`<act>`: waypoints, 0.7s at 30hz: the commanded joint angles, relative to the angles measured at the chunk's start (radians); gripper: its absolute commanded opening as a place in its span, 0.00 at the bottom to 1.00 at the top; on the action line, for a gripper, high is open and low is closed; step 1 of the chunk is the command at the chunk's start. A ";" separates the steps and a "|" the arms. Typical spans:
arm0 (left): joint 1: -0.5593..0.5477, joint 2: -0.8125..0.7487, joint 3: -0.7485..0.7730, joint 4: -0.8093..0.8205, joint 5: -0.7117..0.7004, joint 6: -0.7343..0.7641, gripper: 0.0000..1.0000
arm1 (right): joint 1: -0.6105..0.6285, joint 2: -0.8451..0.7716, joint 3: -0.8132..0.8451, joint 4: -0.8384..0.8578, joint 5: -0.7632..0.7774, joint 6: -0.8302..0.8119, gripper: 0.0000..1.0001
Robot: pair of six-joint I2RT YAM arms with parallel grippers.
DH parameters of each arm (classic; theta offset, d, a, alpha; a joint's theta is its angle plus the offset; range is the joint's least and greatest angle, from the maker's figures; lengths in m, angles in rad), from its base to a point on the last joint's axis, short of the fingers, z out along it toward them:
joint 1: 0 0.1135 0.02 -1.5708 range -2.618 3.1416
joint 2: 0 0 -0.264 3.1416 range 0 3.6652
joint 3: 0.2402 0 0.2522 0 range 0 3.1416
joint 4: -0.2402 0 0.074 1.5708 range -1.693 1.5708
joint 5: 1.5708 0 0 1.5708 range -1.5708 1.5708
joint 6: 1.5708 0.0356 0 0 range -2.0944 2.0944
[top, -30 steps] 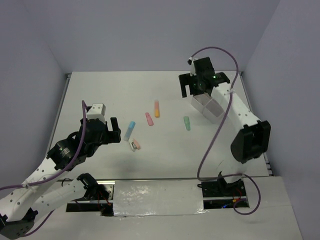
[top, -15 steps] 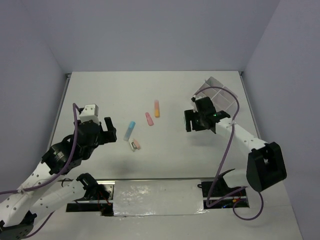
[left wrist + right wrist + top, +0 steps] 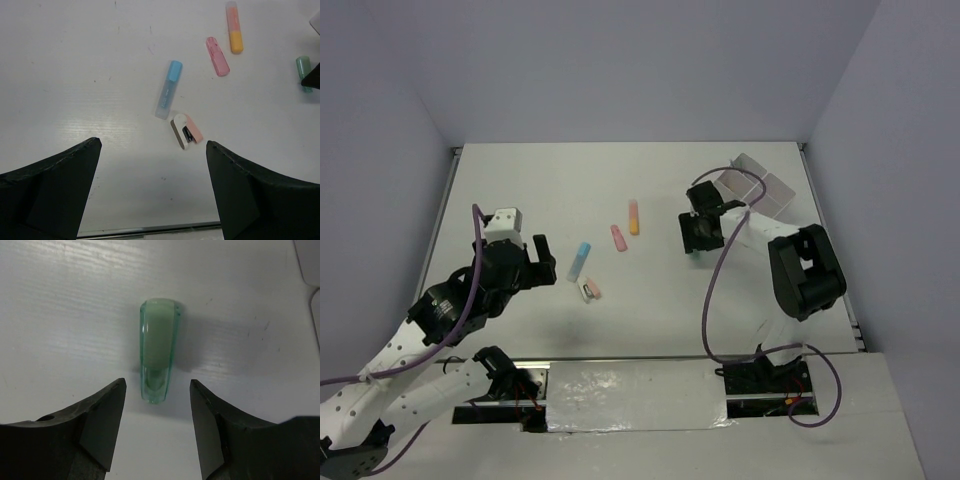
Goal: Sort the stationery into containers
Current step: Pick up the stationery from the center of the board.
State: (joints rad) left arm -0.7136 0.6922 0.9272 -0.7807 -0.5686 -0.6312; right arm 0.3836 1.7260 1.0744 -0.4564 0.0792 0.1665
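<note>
A green translucent piece (image 3: pixel 157 350) lies on the table with its near end level with the tips of my right gripper (image 3: pixel 157 384), which is open and straddles it; the arm hides it in the top view. My right gripper (image 3: pixel 695 243) sits left of the white divided tray (image 3: pixel 750 163). My left gripper (image 3: pixel 152 145) is open and empty above the table, just short of a small pink-and-white item (image 3: pixel 186 132). Beyond that lie a blue piece (image 3: pixel 168 90), a pink piece (image 3: pixel 217 49) and an orange piece (image 3: pixel 234 34).
The tray stands at the back right near the wall; its corner shows in the right wrist view (image 3: pixel 307 255). The table's metal front edge (image 3: pixel 150 231) runs just below my left gripper. The loose pieces lie in a cluster at mid-table (image 3: pixel 618 237).
My right arm has swung from above the tray down and left to the green piece, now low over it. My left gripper has shifted slightly and stays open.
</note>
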 commanded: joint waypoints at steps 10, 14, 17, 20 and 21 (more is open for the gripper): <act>0.006 -0.006 0.002 0.044 0.026 0.024 0.99 | -0.005 0.130 0.117 -0.005 0.037 -0.038 0.50; 0.006 -0.007 0.002 0.040 0.021 0.021 0.99 | -0.005 0.149 0.124 -0.025 0.025 -0.047 0.47; 0.006 -0.008 0.004 0.040 0.021 0.021 0.99 | -0.005 0.149 0.116 -0.022 0.011 -0.056 0.41; 0.006 -0.013 0.004 0.038 0.019 0.019 0.99 | -0.005 0.124 0.102 -0.015 -0.013 -0.059 0.16; 0.006 -0.016 0.002 0.038 0.019 0.018 1.00 | -0.003 0.091 0.095 -0.004 -0.028 -0.065 0.13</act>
State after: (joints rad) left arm -0.7136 0.6907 0.9272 -0.7773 -0.5480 -0.6285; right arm 0.3832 1.8542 1.1778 -0.4637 0.0864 0.1204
